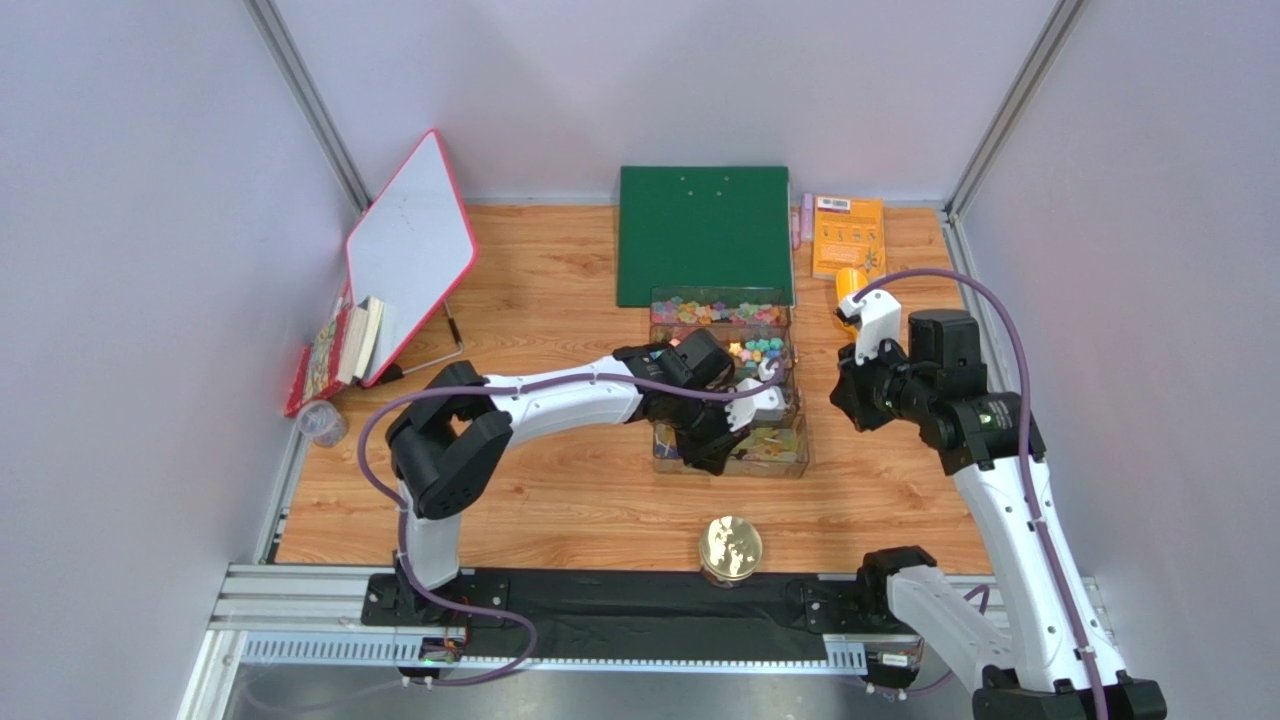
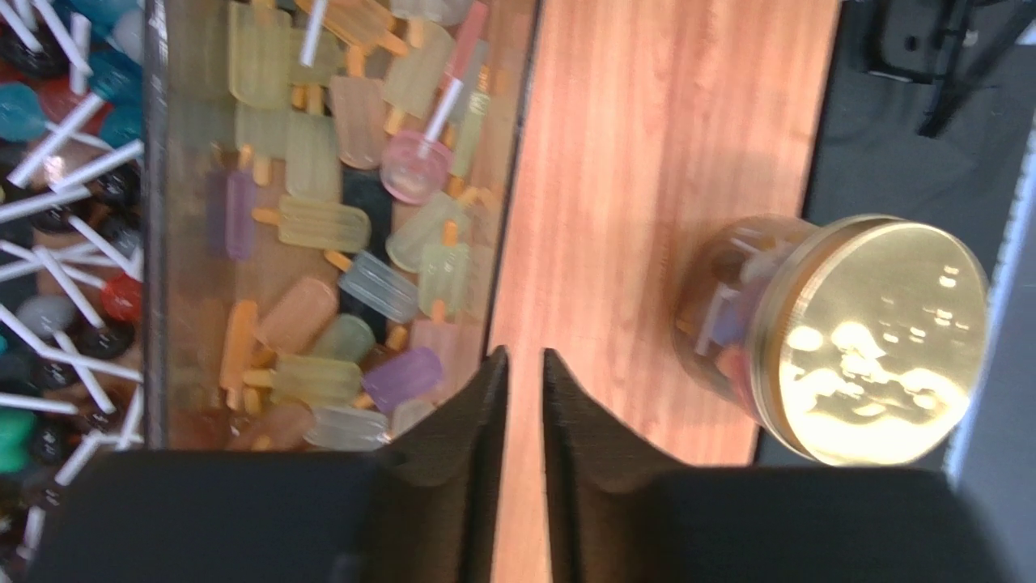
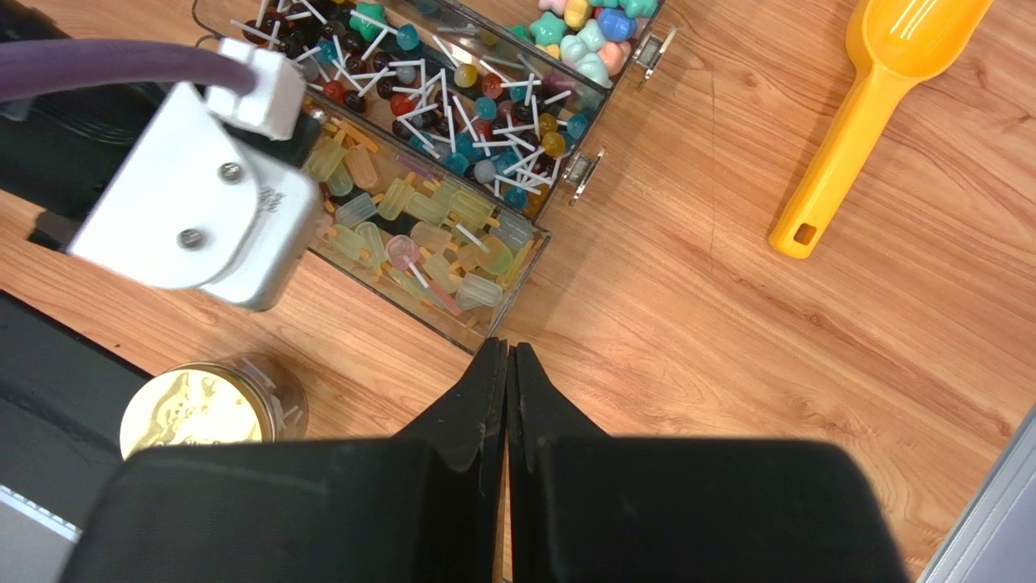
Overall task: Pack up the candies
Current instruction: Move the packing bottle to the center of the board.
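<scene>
The candies (image 3: 596, 24), tiny bright pink, yellow, green, blue and orange sweets, fill the far compartment of a clear box (image 1: 792, 450); they also show in the top view (image 1: 718, 315). The middle compartment holds lollipops (image 3: 450, 109). The near compartment holds pastel ice-lolly sweets (image 2: 319, 225). My left gripper (image 2: 524, 355) hovers over the box's near wall, shut with a thin gap and empty; in the top view it (image 1: 714, 450) sits above the box front. My right gripper (image 3: 508, 345) is shut and empty, above the wood beside the box's corner. A yellow scoop (image 3: 876, 97) lies on the table to the right.
A glass jar with a gold lid (image 1: 730, 548) stands near the front edge; it also shows in the left wrist view (image 2: 870, 340). A green board (image 1: 703, 233), an orange packet (image 1: 849, 236) and a tilted whiteboard (image 1: 409, 255) stand at the back.
</scene>
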You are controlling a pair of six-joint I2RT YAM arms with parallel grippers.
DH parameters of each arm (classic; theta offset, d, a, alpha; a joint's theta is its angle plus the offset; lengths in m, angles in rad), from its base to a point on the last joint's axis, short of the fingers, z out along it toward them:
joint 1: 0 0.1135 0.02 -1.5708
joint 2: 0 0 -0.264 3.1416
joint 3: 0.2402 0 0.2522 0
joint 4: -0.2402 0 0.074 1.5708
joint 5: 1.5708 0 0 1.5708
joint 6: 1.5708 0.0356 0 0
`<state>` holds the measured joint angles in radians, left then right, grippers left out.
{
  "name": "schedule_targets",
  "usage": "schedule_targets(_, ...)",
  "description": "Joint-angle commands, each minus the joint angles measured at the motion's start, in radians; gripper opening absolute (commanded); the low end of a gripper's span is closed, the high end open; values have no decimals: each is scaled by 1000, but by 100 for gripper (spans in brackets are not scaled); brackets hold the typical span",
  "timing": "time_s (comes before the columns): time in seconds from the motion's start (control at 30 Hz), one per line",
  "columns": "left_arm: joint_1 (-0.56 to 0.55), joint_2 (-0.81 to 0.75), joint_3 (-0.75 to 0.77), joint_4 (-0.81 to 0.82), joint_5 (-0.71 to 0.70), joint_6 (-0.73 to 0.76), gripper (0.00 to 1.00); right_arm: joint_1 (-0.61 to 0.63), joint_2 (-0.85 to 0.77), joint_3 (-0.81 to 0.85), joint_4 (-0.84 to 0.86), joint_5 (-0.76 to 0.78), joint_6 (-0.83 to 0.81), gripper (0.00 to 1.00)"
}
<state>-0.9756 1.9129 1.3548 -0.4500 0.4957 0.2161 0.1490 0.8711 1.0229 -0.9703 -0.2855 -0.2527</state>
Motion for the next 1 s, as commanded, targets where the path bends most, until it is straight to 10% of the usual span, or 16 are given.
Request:
schedule_targets(0.0, 9, -141, 53, -28, -92, 95, 32, -3, -26, -3, 4, -29, -22, 0)
schedule_targets(0.3, -201, -387, -163, -73, -137, 22, 62, -25, 31, 87, 30, 71, -2, 2)
schedule_targets(0.43, -307, -426, -230, -61, -146, -6, 65, -45, 65, 132, 39, 77, 23, 52)
schedule_targets(0.73, -446, -345, -272, 16, -69, -84, 6, -55, 16, 114, 67, 80, 20, 71)
schedule_targets(0.97, -480, -226, -272, 108, -74, -118, 0, -60, -58, 91, 65, 103, 35, 82)
